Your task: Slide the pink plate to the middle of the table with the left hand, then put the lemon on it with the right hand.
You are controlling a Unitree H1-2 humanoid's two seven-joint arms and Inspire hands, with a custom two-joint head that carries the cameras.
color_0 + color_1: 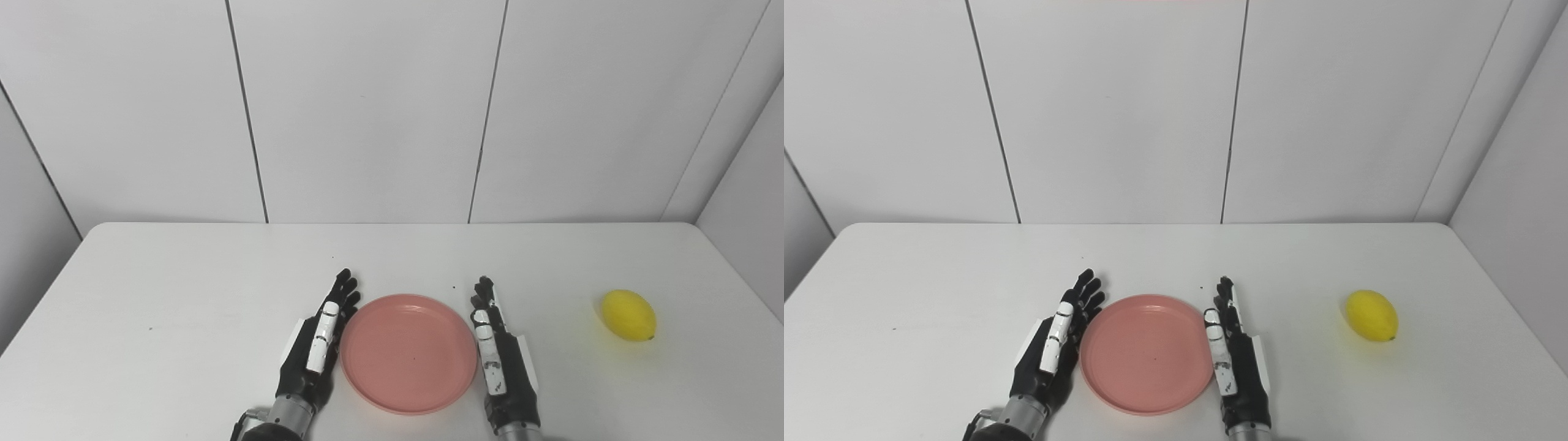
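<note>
While both arms are reaching in from the bottom edge, you are seeing the left hand (313, 349) lying edge-up with its fingers stretched out straight and holding nothing, just beside the left rim of the pink plate (408, 354). Your right hand (502, 358) is lying the same way at the plate's right rim, fingers extended and empty. You are seeing the plate sitting near the front middle of the white table (184, 294), and the lemon (628, 315) lying well apart to the right. Both eye views are showing you the same layout.
</note>
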